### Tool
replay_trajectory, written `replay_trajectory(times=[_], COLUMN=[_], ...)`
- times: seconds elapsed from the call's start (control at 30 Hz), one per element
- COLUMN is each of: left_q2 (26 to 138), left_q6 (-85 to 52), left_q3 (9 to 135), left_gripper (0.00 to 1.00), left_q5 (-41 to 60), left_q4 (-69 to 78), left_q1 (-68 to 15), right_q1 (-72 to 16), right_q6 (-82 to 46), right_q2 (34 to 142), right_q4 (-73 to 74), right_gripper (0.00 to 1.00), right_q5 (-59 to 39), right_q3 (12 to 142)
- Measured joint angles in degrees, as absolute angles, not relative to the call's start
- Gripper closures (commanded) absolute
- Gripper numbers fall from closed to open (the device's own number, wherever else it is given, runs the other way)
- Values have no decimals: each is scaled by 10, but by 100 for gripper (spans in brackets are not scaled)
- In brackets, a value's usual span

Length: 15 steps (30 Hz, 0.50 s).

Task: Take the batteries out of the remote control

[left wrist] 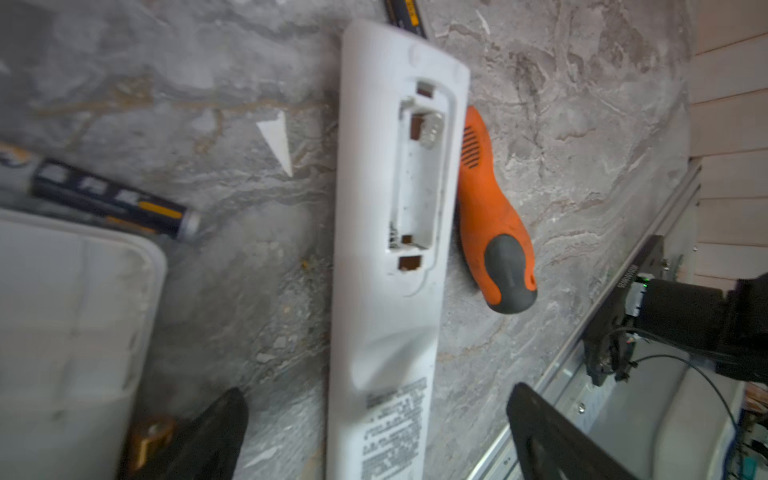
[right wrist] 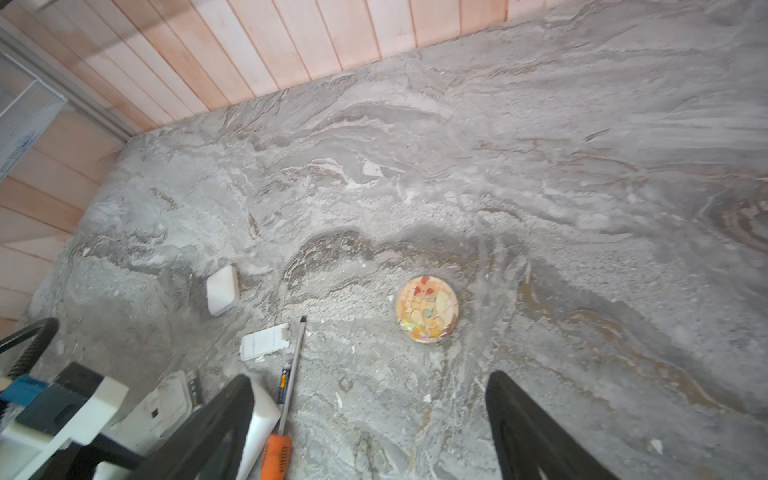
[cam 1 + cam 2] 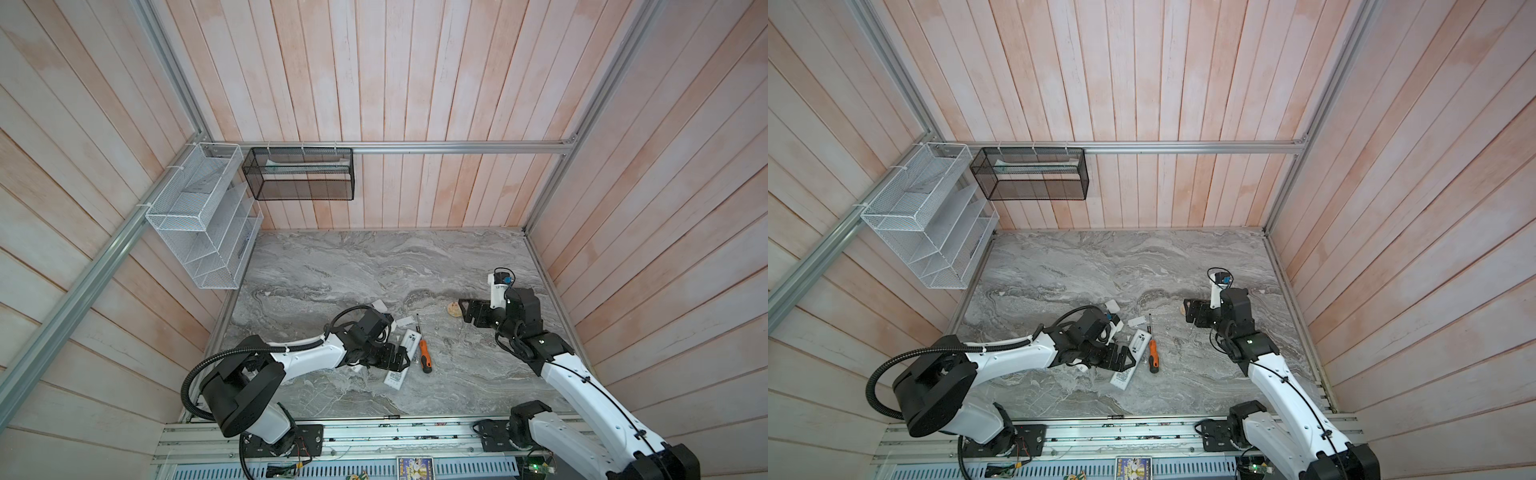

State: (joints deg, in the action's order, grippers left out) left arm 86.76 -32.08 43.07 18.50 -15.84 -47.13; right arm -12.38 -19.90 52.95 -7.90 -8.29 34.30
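remote (image 1: pixel 384 332), uncovered bay (image 1: pixel 417 183), battery (image 1: pixel 112 201) alongside

Nothing can be read outright. The remote control (image 1: pixel 386 249) carries a printed label (image 1: pixel 395 424) of dense dark lines on its white back, too blurred and small to make out. The battery (image 1: pixel 112 199) on the desk shows pale characters and a yellow band on its dark wrap, also smeared. White lettering runs along a black plate (image 1: pixel 629 276) by the rail, illegible.
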Motion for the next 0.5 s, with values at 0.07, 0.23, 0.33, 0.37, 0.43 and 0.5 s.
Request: replay_trajectory(times=[0.07,0.23,0.33,0.37,0.43,0.5], left_q2=[848,767,699,672,627,584], left_q6=[-314,-289,-274,-272,-267,-261], left_q3=[442,504,527,527,522,508], left_gripper=[0,0,0,0,0,0], left_q5=[159,90,55,48,30,3], left_q4=[-191,-248,-249,-246,-241,-229], left_q1=[-469,-455,-413,-388,-338,-296], right_q1=[-81,2,13,15,20,32], right_q6=[-192,-189,-162,-146,-122,-105], right_q2=[542,589,624,641,670,702], right_q4=[-51,35,88,110,151,191], right_gripper=[8,4,2,2,2,2], right_q5=[-100,-114,-112,-108,-104,-103], right_q3=[343,343,343,343,343,341])
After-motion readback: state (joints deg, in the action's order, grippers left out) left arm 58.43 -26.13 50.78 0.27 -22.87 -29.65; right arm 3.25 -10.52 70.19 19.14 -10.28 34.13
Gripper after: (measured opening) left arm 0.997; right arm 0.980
